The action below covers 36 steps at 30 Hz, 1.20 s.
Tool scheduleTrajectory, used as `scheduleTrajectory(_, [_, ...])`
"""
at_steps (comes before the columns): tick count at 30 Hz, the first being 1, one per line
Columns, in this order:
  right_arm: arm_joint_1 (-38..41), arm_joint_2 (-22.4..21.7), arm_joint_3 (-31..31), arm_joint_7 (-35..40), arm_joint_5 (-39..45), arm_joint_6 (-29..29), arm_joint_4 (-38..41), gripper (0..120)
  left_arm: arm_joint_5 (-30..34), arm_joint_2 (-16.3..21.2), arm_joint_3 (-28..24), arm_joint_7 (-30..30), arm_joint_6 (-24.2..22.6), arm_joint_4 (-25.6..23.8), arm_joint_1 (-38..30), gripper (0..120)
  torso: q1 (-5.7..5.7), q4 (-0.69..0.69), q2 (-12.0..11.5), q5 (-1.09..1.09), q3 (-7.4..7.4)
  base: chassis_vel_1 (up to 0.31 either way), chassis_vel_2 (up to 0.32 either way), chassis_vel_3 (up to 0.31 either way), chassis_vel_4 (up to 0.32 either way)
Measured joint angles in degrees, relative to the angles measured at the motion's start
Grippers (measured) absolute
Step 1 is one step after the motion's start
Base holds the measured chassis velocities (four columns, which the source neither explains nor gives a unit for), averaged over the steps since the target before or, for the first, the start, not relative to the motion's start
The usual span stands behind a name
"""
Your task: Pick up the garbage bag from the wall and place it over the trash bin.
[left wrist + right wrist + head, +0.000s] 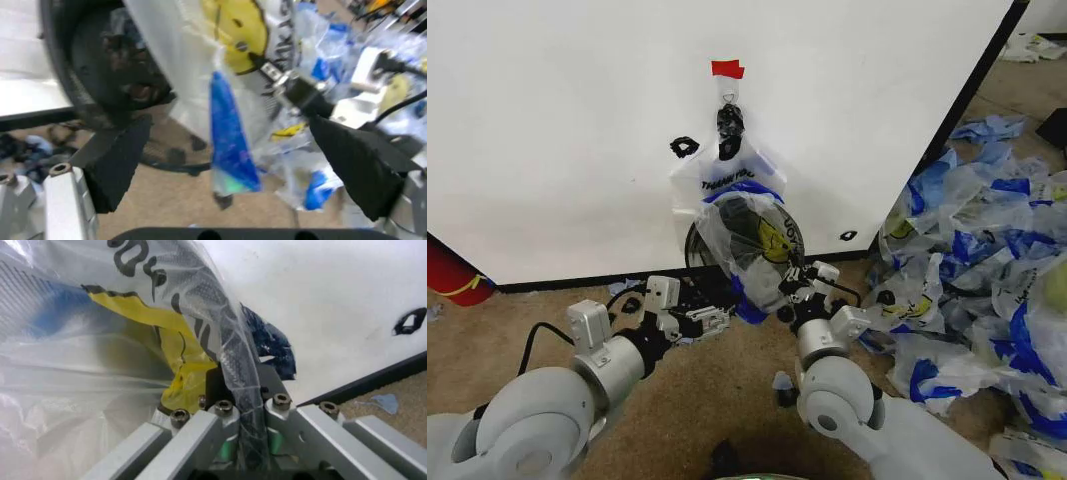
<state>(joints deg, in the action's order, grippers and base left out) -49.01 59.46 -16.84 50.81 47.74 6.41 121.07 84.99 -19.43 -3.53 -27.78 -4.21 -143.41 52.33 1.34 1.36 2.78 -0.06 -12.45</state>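
Observation:
The garbage bag (732, 180) hangs from a black clip (729, 120) under red tape on the white wall (557, 130). Another garbage bag drapes over the round black trash bin (712, 240), which stands against the wall's base with its opening facing me. My right gripper (795, 282) is at the bin's right rim, shut on the draped bag's plastic (200, 330) where it lies over a dark rim (243, 405). My left gripper (237, 170) is open below the bin, with the bag's blue handle (230, 150) hanging between its black pads (120, 165) without touching them.
A heap of similar white and blue bags (987, 270) covers the floor on the right. A red rounded object (452, 275) sits at the wall's left foot. Small black scraps (684, 147) stick to the wall. Bare carpet (727, 400) lies in front.

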Motion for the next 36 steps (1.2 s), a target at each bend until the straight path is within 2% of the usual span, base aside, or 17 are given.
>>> scheduleTrajectory(3, [0.2,0.4,-0.2,0.0,0.0,-0.1,-0.3,0,0.9,-0.8,-0.2,0.7,0.8,0.0,0.0,91,0.00,0.00,0.0,0.00,0.00,0.000,0.000,0.000,0.000])
scheduleTrajectory(7, [0.3,0.9,-0.6,0.0,0.1,-0.2,-0.5,0,2.0,-2.3,-1.4,1.4,1.8,0.1,-0.6,83,0.00,-0.01,0.0,0.00,0.00,0.000,0.000,0.000,0.000])
scheduleTrajectory(16, [0.1,1.0,-0.8,0.1,0.1,-0.4,-0.2,0,1.5,-4.6,-4.1,1.8,2.6,0.1,-1.3,82,0.00,0.00,0.0,0.00,0.00,0.000,0.000,0.000,0.000])
scheduleTrajectory(28, [-0.7,0.5,-0.7,0.1,0.1,-0.4,0.4,0,-0.7,-5.7,-6.5,2.8,3.7,2.8,-2.2,82,0.00,0.00,0.0,-0.02,0.00,0.000,0.000,0.000,0.000])
scheduleTrajectory(36, [-1.8,0.3,-0.5,0.0,-0.4,-0.3,0.6,0,-0.9,-4.6,-4.7,3.1,3.9,1.3,-1.5,82,0.00,0.00,0.0,0.00,0.00,0.000,0.000,0.000,0.000])
